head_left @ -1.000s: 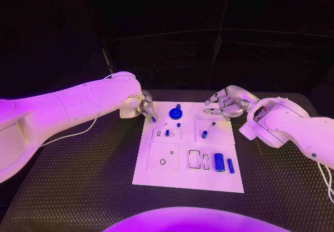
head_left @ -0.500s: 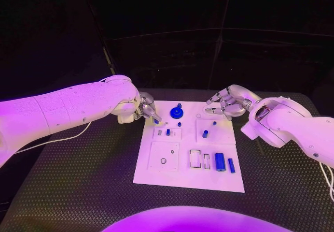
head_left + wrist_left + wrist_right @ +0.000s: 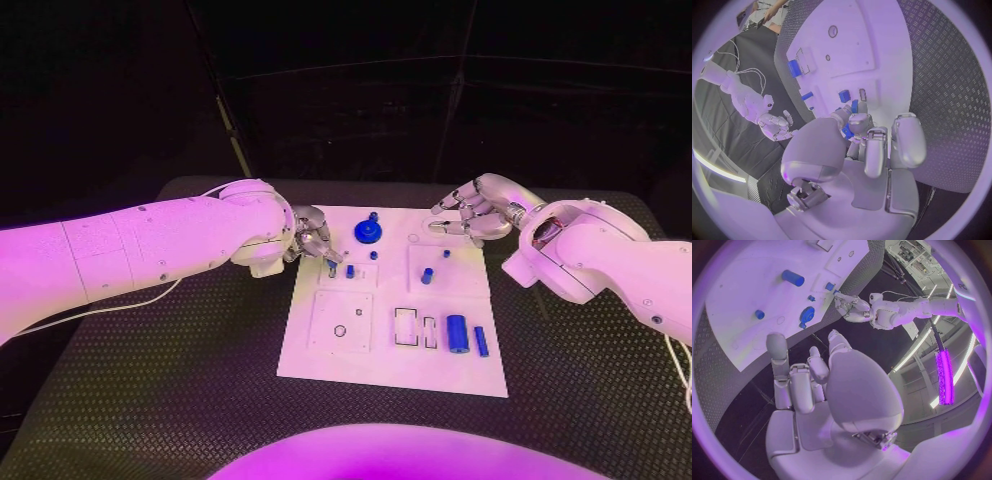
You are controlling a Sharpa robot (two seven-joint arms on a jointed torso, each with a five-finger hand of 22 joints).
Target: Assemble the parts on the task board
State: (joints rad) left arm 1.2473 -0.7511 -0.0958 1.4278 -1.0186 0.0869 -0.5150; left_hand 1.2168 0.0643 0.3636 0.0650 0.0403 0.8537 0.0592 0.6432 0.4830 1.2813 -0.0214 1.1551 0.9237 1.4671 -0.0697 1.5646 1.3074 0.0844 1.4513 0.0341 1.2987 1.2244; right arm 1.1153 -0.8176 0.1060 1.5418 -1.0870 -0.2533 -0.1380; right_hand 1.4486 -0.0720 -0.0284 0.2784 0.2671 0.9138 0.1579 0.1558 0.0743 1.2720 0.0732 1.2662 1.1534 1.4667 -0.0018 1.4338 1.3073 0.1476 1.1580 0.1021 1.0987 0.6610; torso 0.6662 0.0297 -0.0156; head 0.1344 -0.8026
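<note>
The white task board lies in the middle of the table. On it sit a blue round knob, a small peg, a blue cylinder and a thin blue bar. My left hand hovers over the board's far left corner. It pinches a small blue part between thumb and a finger, just above an empty slot beside another small blue piece. My right hand hangs over the far right corner with its fingers apart and nothing in them. The right wrist view shows the knob and cylinder.
The black ribbed table surrounds the board. White square plates with holes and slots lie on the board's near left. A white cable trails from my left arm.
My left hand has come nearer and inward, from the board's far left edge to above the empty slot beside the small blue piece. My right hand has barely moved.
</note>
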